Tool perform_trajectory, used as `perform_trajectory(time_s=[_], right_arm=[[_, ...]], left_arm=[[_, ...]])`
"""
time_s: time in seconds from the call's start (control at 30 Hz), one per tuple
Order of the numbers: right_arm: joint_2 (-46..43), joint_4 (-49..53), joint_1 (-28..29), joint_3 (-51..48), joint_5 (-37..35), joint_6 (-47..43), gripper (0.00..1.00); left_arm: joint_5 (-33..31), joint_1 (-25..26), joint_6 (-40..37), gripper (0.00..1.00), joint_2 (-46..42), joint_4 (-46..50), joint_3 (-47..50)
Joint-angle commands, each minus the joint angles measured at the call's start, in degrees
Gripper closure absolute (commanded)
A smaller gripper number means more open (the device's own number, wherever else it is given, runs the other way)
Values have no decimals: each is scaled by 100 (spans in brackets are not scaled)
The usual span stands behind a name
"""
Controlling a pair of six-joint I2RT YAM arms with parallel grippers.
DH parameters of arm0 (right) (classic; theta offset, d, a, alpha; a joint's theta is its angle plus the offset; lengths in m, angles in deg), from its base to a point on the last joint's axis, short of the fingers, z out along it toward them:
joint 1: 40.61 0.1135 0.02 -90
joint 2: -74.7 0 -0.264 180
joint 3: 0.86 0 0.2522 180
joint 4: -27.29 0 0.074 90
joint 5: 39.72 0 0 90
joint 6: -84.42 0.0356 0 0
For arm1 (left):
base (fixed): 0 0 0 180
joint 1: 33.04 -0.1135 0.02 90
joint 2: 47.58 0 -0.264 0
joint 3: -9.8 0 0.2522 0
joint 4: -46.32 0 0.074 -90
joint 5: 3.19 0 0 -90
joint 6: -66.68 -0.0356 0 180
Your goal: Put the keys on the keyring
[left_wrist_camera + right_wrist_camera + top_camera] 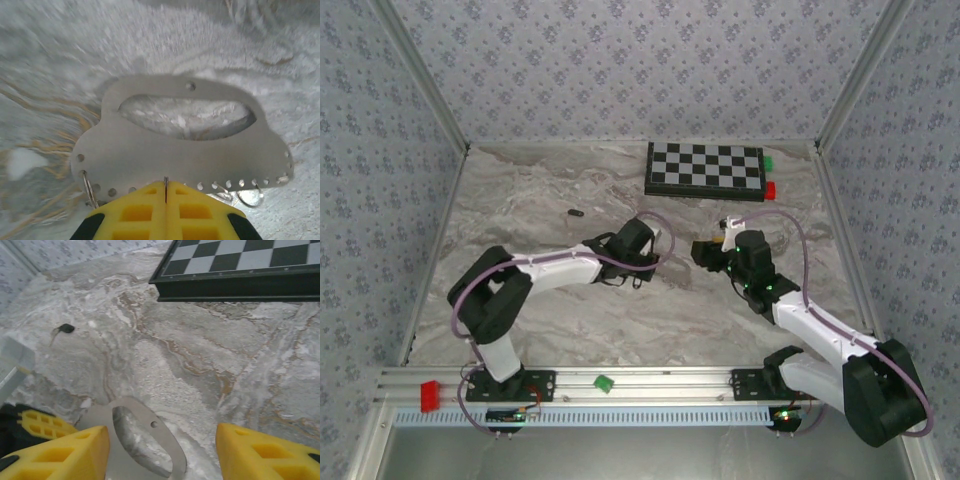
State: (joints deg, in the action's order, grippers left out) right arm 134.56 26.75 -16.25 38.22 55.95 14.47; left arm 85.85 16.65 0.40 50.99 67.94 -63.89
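Note:
The keyring [150, 155] is a flat grey metal plate with a handle slot, a row of small holes and thin wire rings [89, 186] hanging from them. My left gripper [165, 189] is shut on the plate's near edge and holds it over the table. In the right wrist view the plate's handle band [167, 440] sits between the wide-apart yellow fingers of my open right gripper [162, 445], which touch nothing. One small key [64, 329] with a dark head lies on the marble far to the left, and is seen from above as the key [574, 213].
A checkerboard [705, 168] lies at the back right of the table, with a green block [767, 161] and a red block [771, 189] at its right end. Another green block [604, 382] and red block [428, 395] sit on the front rail.

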Motion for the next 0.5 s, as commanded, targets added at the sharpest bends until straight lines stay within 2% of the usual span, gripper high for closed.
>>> perform_trajectory(time_s=[0.0, 0.07, 0.17, 0.27, 0.47], right_arm=[[-220, -372, 5, -145, 293, 71, 34], [-336, -580, 7, -232, 268, 95, 32], [-561, -749, 14, -258, 277, 151, 25], [-673, -418, 14, -8, 430, -134, 25], [-582, -68, 16, 534, 856, -323, 29]], left_arm=[[-727, 58, -652, 100, -442, 203, -296], [-951, 61, -902, 100, -583, 132, -319], [-1111, 58, -1295, 100, -810, -67, -269], [-1141, 63, -1579, 100, -1037, -153, -303], [-556, 54, -1926, 100, -1412, -232, -468]])
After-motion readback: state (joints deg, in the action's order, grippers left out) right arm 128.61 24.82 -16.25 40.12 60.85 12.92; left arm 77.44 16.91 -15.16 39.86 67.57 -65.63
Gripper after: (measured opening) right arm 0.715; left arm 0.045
